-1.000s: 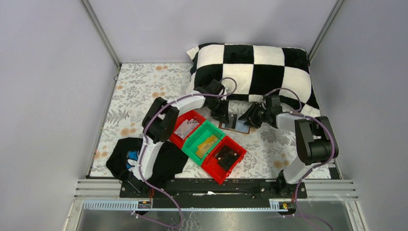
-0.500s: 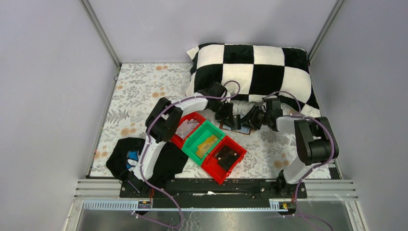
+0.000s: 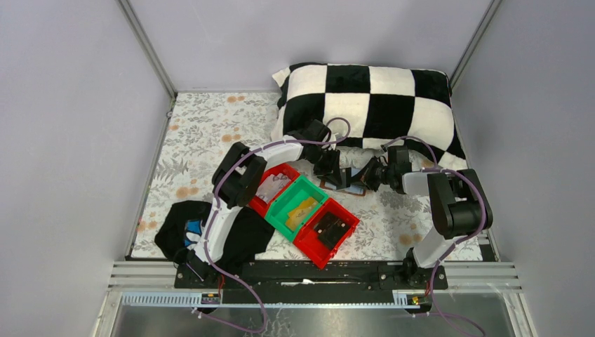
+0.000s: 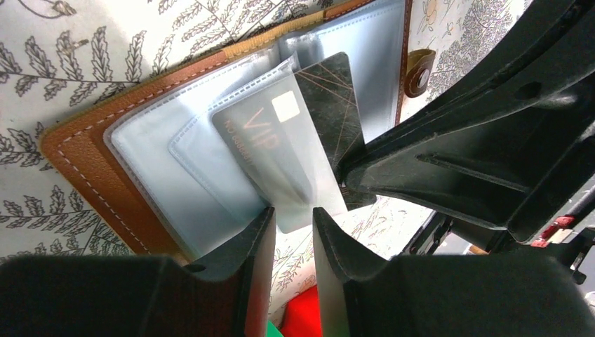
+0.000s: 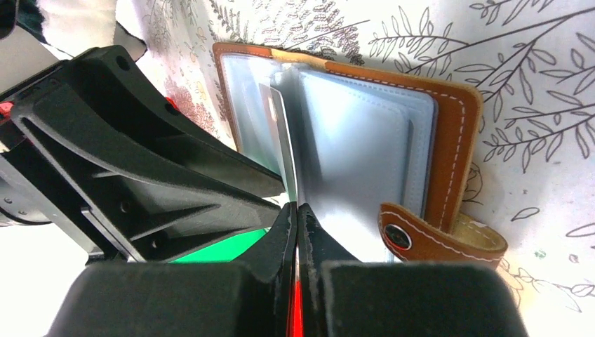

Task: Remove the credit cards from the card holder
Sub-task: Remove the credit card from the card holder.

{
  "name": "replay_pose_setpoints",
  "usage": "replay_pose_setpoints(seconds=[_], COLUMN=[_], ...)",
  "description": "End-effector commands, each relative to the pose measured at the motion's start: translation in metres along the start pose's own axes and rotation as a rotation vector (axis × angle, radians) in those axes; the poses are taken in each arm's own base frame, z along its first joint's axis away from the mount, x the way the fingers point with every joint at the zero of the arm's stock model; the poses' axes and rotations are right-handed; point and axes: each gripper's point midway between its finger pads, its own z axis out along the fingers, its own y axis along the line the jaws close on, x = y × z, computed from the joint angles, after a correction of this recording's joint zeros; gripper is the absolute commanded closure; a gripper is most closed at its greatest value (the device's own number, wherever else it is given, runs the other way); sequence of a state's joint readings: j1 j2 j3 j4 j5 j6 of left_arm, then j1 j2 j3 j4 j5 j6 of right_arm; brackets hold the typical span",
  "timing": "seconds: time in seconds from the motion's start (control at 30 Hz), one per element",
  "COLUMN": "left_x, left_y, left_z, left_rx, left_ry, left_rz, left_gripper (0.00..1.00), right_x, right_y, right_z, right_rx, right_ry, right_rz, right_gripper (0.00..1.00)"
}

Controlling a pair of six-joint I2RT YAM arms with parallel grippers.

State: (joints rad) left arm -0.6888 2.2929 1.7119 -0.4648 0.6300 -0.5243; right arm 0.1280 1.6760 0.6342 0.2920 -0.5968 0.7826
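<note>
**Open card holder under two grippers.** The card holder (image 4: 77, 161) is laid open on the floral cloth (image 4: 42, 70), between both grippers and just before the chequered pillow (image 3: 365, 98). A dark credit card (image 4: 270, 151) marked VIP is seen among the clear sleeves. The left gripper (image 4: 291, 235) is held narrowly parted at the card's lower end. The right gripper (image 5: 296, 217) is pinched on the exposed edge of the dark card. The card is judged light, stiff and slick, best taken by its lower short edge while the limp sleeves are restrained.
</note>
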Motion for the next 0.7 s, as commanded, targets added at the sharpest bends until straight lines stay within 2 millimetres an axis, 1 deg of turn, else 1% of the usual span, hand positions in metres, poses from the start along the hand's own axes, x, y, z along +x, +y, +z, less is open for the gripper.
replay_pose_setpoints(seconds=[0.0,0.07,0.23,0.33,0.43,0.53,0.67], left_x=[-0.005,-0.008,-0.01,-0.013,-0.018,-0.025,-0.033], left_y=[0.006,0.006,0.013,0.01,0.002,-0.01,-0.039], left_z=[-0.002,-0.005,-0.007,-0.011,-0.018,-0.028,-0.042], left_rx=[-0.011,-0.008,-0.003,0.002,0.01,0.012,0.034], left_ry=[-0.023,-0.031,-0.024,-0.033,-0.052,-0.086,-0.13], left_rz=[0.014,0.016,-0.005,-0.004,0.01,0.022,0.079], left_gripper=[0.69,0.68,0.68,0.68,0.68,0.66,0.64], right_x=[-0.002,-0.002,0.0,0.001,-0.003,-0.005,-0.012], right_y=[0.001,0.001,-0.004,-0.009,-0.009,-0.001,0.016], right_z=[-0.008,-0.013,-0.025,-0.033,-0.042,-0.056,-0.071], right_rx=[0.018,0.034,0.085,0.133,0.163,0.171,0.15], right_ry=[-0.03,-0.042,-0.069,-0.083,-0.117,-0.154,-0.193], right_rz=[-0.017,-0.026,-0.045,-0.045,-0.057,-0.074,-0.098], right_gripper=[1.0,1.0,1.0,1.0,1.0,1.0,1.0])
